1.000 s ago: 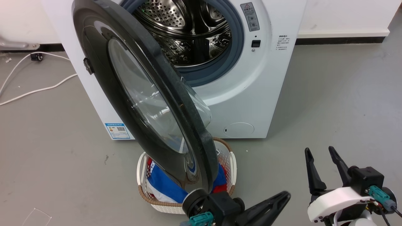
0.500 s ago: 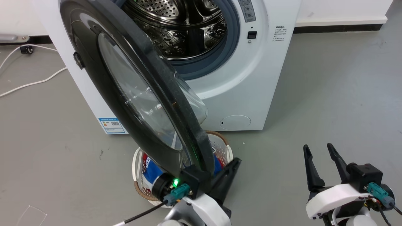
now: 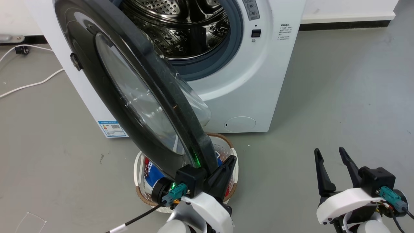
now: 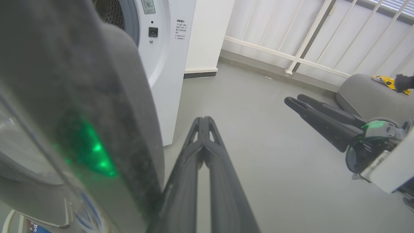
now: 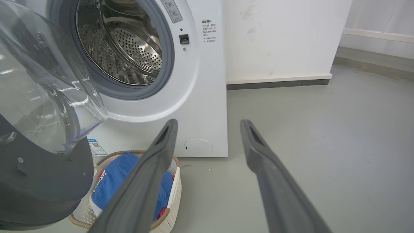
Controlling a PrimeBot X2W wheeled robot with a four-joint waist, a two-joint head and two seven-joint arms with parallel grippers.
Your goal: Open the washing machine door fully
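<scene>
washing machine door [image 3: 136,97] is about half open. It hinges on the left edge of the washing machine [image 3: 258,81] front, and its free edge points out at the robot, above the laundry basket [image 3: 233,152] on the floor [image 3: 323,97]. The door plane runs roughly front-to-back, so the remaining swing is leftward.

left gripper [image 3: 230,160]: jaws pressed together, gripping nothing, just right of the rim's lower free edge, on the drum side. In the left wrist view the rim looks to touch the finger base.

right gripper [image 3: 329,150]: jaws spread, empty, well apart from the door over bare floor.

Judgement: the left arm is nearer and on the correct side, so a sideways push left should finish it. Risk: the jaws slip off the curved rim.
</scene>
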